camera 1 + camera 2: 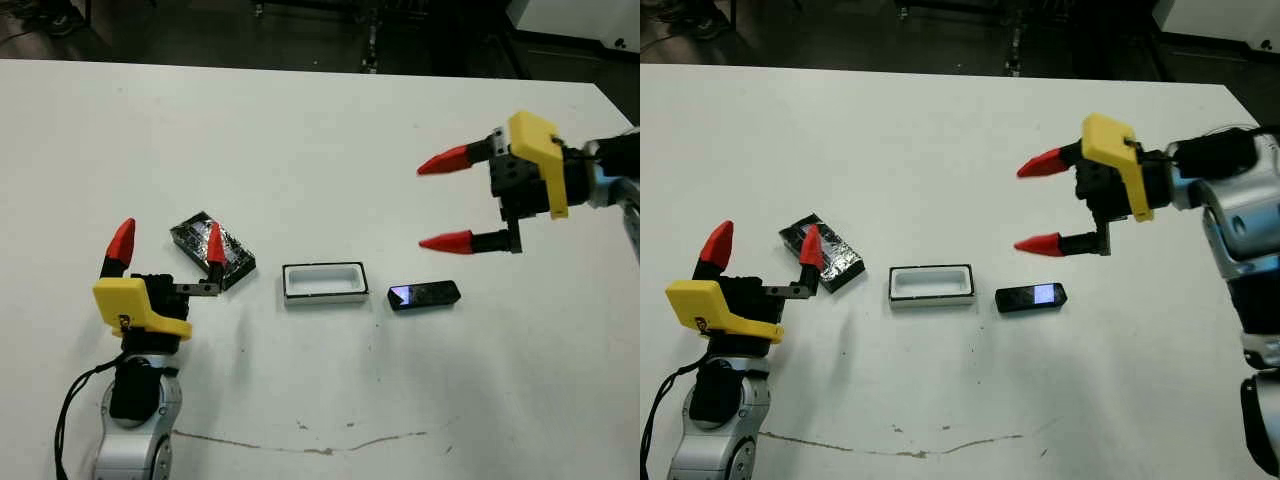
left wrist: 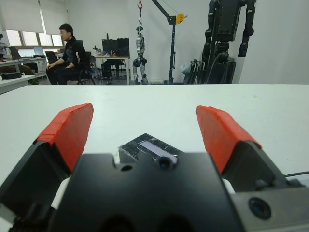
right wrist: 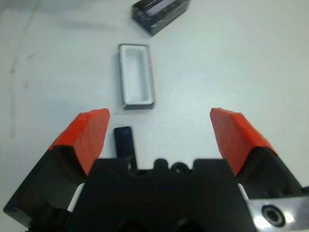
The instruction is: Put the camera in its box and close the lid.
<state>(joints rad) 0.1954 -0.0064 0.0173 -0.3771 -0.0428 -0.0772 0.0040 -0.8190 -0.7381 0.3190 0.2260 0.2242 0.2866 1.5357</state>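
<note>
Fingers (image 1: 212,245) spread both arms; white table (image 1: 320,130) scuffed; seated person (image 2: 65,53) beyond.

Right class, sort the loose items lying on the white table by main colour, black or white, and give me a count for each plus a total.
Black: 2, the camera and the lid
White: 1, the box
Total: 3
</note>
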